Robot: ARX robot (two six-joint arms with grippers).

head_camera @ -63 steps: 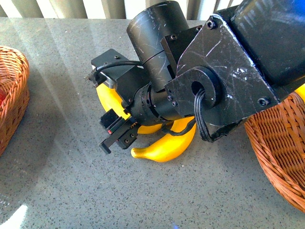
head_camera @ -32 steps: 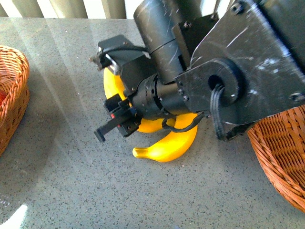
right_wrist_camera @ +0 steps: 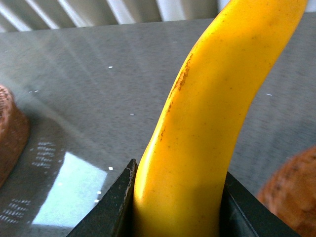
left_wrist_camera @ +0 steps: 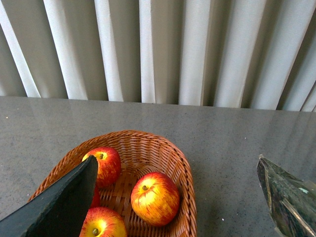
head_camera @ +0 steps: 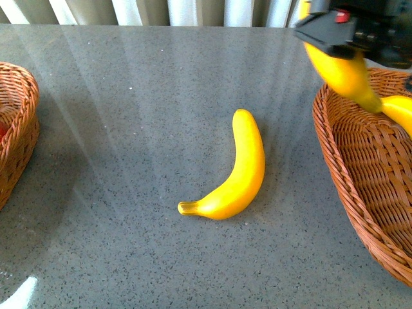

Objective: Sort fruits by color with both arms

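My right gripper (head_camera: 335,32) is shut on a yellow banana (head_camera: 344,74) and holds it in the air over the far rim of the right wicker basket (head_camera: 360,193). The same banana (right_wrist_camera: 207,113) fills the right wrist view, clamped between the jaws. Another banana tip (head_camera: 399,111) shows inside that basket. A third banana (head_camera: 235,174) lies on the grey table in the middle. My left gripper (left_wrist_camera: 177,197) is open and empty above the left wicker basket (left_wrist_camera: 173,158), which holds four red apples (left_wrist_camera: 154,197). The left basket's edge (head_camera: 16,129) shows in the front view.
A grey speckled tabletop (head_camera: 129,96) runs between the two baskets. Pale vertical blinds (left_wrist_camera: 158,49) stand behind the table's far edge.
My right arm has lifted one banana off the table and carried it up and to the right, over the right basket. The other banana stays on the table.
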